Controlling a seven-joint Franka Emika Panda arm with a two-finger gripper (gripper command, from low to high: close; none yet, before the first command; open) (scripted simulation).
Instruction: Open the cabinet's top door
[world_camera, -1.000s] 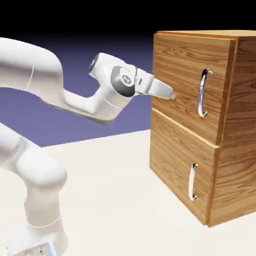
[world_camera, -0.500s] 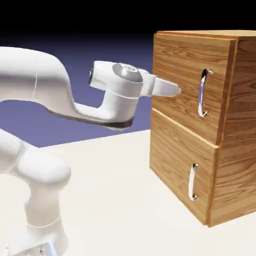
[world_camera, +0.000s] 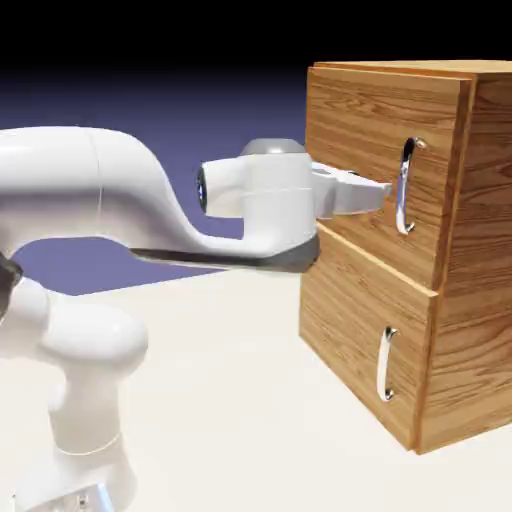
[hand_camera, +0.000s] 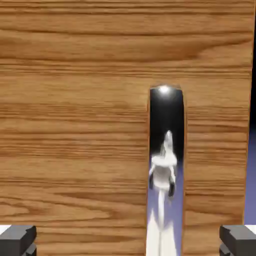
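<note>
Holding a spread pincer (world_camera: 387, 190) level at the upper handle (world_camera: 403, 190), just beside or at its bar, with nothing gripped. Seen in the hand view with finger tips wide apart, one to each side of the upright bar: probably turned so to let them close across its narrow width and get a firm pull. Sits a little off centre, though, nearer the right-hand tip in that view; perhaps worth evening out before squeezing, to avoid pushing the bar sideways. Hard to tell from either view how deep between the tips to place the bar, or whether to call it touched.

Find the top door (world_camera: 350, 125) on the upper front of the cabinet (world_camera: 485, 270), shut, above the lower door (world_camera: 350, 295) with its own shorter handle (world_camera: 384, 365), also shut. Cannot see inside the cabinet, so no telling of contents. Stands on the pale table (world_camera: 220, 400), facing the arm (world_camera: 60, 185), likely to leave room for the swing. Judge the task as at the grasping step: close on the bar next, then draw back along an arc
</note>
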